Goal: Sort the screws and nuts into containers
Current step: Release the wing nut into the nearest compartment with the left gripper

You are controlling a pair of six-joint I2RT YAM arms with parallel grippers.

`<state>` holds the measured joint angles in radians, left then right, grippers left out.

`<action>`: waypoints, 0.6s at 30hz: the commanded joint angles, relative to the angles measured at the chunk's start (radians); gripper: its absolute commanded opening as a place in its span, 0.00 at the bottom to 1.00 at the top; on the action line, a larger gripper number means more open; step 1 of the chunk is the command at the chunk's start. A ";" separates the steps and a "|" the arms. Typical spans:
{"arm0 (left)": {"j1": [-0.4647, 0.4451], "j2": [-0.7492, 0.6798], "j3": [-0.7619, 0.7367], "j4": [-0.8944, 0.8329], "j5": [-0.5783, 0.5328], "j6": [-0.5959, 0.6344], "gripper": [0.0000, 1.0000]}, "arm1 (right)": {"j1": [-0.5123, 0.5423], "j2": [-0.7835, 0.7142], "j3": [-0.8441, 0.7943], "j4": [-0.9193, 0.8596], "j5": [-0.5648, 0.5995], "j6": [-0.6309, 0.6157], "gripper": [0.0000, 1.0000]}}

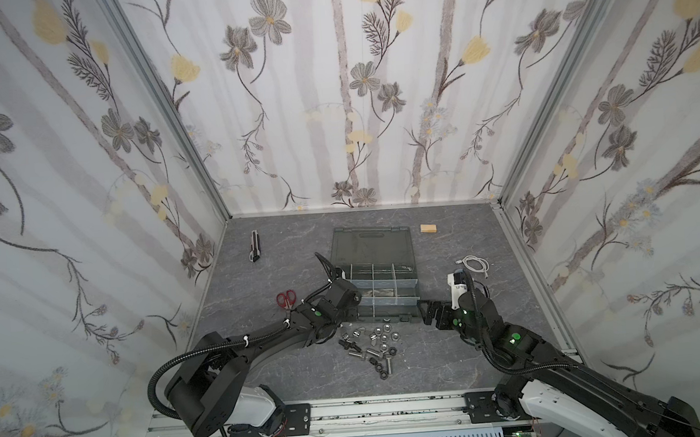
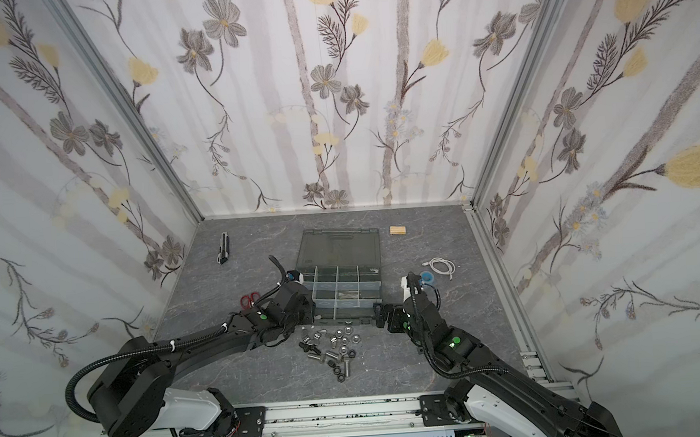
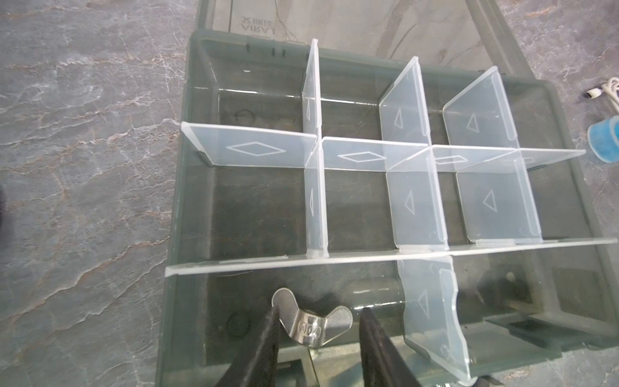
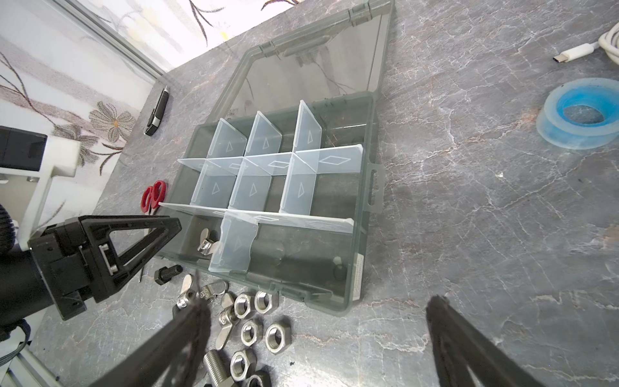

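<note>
Both pairs of jaws stand apart, partly cut off; the left flanks a wing nut (image 3: 313, 323)

Left arm (image 1: 264, 343) and right arm (image 1: 526, 344): black links, white base housings (image 1: 253, 402). Round green markers (image 1: 316, 312) on joints. Ribbed black cable hose (image 1: 174, 360), white zip ties (image 1: 245, 340). White camera block (image 1: 455, 290) at right wrist. Left gripper (image 3: 320, 318) fingers (image 4: 134, 222): black open triangular frames.

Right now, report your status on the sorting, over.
Left gripper open over wing nut in case's front corner compartment. Right gripper open, empty. Screws, nuts loose on table. Nothing blocking.
</note>
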<state>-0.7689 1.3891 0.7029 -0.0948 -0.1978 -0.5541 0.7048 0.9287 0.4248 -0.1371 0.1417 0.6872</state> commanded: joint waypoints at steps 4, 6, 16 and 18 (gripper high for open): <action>0.001 -0.021 -0.011 0.018 0.006 -0.019 0.42 | -0.001 -0.001 -0.001 0.021 0.017 -0.006 1.00; 0.000 -0.022 -0.016 0.017 0.016 -0.025 0.42 | 0.000 -0.001 0.003 0.013 0.015 -0.006 1.00; -0.020 -0.097 -0.077 0.007 0.032 -0.071 0.42 | -0.001 -0.002 -0.006 0.032 0.015 -0.006 1.00; -0.041 -0.127 -0.102 -0.005 0.010 -0.100 0.41 | -0.001 0.002 0.000 0.022 0.009 -0.003 1.00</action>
<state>-0.7937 1.2858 0.6216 -0.0898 -0.1654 -0.6060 0.7048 0.9249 0.4179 -0.1341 0.1474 0.6868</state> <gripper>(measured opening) 0.418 0.996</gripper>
